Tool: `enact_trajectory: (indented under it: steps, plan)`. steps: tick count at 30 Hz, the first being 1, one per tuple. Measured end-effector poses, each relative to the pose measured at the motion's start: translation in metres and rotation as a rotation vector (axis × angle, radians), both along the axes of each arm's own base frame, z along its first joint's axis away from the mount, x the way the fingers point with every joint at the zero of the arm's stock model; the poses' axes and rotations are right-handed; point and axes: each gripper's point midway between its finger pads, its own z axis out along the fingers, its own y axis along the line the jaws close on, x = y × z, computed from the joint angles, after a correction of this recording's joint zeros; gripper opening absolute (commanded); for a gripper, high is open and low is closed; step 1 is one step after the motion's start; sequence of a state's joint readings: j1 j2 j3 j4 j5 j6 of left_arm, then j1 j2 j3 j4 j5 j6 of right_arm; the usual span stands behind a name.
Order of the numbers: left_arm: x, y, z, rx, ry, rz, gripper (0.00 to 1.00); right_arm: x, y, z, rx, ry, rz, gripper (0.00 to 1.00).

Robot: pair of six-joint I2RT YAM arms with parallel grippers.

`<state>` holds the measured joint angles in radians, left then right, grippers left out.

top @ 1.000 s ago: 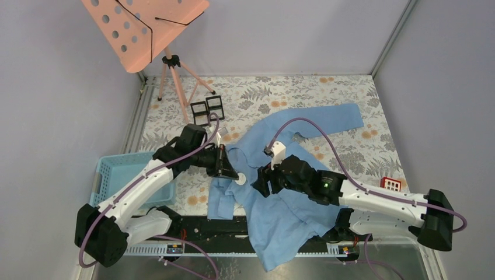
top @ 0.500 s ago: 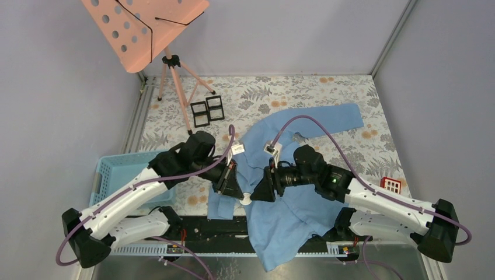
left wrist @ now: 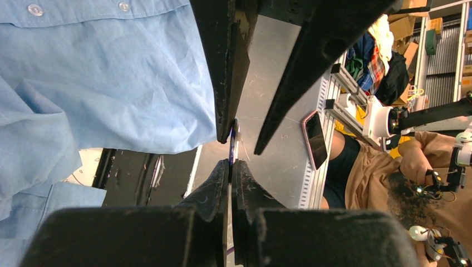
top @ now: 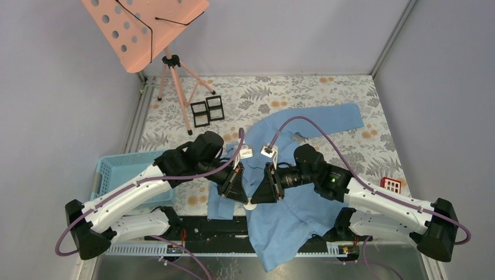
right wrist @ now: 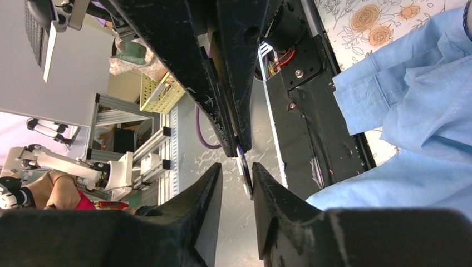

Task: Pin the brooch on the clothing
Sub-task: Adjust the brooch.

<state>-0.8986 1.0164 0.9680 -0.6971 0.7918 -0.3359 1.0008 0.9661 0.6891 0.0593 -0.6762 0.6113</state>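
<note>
The brooch (top: 250, 205) is a thin white and purple disc, seen edge-on in the wrist views (left wrist: 234, 140) (right wrist: 244, 168). My left gripper (top: 244, 198) (left wrist: 230, 163) is shut on its edge and holds it in the air above the front of the clothing (top: 292, 219), a light blue shirt spread on the table. My right gripper (top: 255, 197) (right wrist: 236, 167) faces the left one tip to tip. Its jaws stand open astride the brooch's free edge, with the disc against one finger (right wrist: 261, 178) and a gap to the other.
A light blue plastic basket (top: 117, 169) sits at the near left by the left arm. At the back left stands a pink music stand (top: 143, 26) with two black frames (top: 207, 111) beside its legs. A small red object (top: 390, 184) lies at the right edge.
My left gripper carried the brooch toward the near edge and a little right. My right gripper swung round to face it and its jaws narrowed around the disc.
</note>
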Motion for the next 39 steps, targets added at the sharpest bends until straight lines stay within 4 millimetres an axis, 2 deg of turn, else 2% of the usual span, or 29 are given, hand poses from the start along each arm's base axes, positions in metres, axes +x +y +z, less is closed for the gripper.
enact_trajectory:
  steps: [2, 6, 8, 9, 10, 11, 12, 14, 16, 20, 26, 29, 32, 36, 39]
  plan:
    - [-0.001, 0.0, 0.001, -0.001, 0.001, -0.005, 0.0, 0.0, 0.0, 0.0, -0.001, 0.001, 0.0, 0.24]
    - [-0.004, 0.0, 0.003, -0.004, 0.005, -0.016, 0.0, 0.0, 0.0, -0.001, -0.002, 0.003, 0.0, 0.01]
    - [-0.005, 0.0, 0.003, -0.004, 0.003, -0.023, 0.0, -0.001, 0.0, 0.0, 0.001, 0.007, 0.006, 0.0]
    - [-0.006, 0.0, 0.003, -0.004, 0.003, -0.026, 0.09, -0.002, 0.0, 0.001, 0.001, 0.011, 0.008, 0.0]
    - [-0.006, 0.0, 0.003, -0.004, 0.002, -0.027, 0.26, -0.002, 0.0, 0.001, 0.002, 0.013, 0.012, 0.0]
    - [-0.007, 0.0, 0.003, -0.004, 0.002, -0.029, 0.51, -0.003, 0.0, 0.001, 0.004, 0.014, 0.013, 0.0]
    - [-0.006, 0.0, 0.003, -0.004, -0.004, -0.025, 0.67, -0.003, 0.0, 0.002, 0.008, 0.014, 0.011, 0.0]
    - [-0.002, -0.002, 0.003, 0.002, -0.008, -0.001, 0.85, -0.001, 0.0, 0.006, 0.025, 0.0, -0.002, 0.0]
    - [0.004, -0.003, 0.003, 0.004, -0.036, 0.029, 0.94, 0.002, -0.002, 0.011, 0.047, -0.021, -0.028, 0.0]
    - [0.019, -0.002, 0.018, -0.046, -0.131, 0.119, 0.97, 0.012, -0.013, 0.024, 0.101, -0.086, -0.133, 0.0]
    - [0.042, -0.001, 0.078, -0.269, -0.32, 0.288, 0.97, 0.033, -0.037, 0.073, 0.265, -0.213, -0.341, 0.0]
    - [0.054, -0.003, 0.108, -0.444, -0.384, 0.388, 0.97, 0.042, -0.048, 0.1, 0.365, -0.263, -0.431, 0.0]
    - [0.061, -0.006, 0.122, -0.574, -0.389, 0.45, 0.98, 0.047, -0.055, 0.127, 0.462, -0.293, -0.485, 0.0]
    - [0.062, -0.023, 0.13, -0.659, -0.344, 0.469, 0.98, 0.051, -0.058, 0.144, 0.539, -0.288, -0.517, 0.0]
    - [0.054, -0.039, 0.134, -0.692, -0.313, 0.443, 0.87, 0.05, -0.058, 0.15, 0.576, -0.27, -0.519, 0.0]
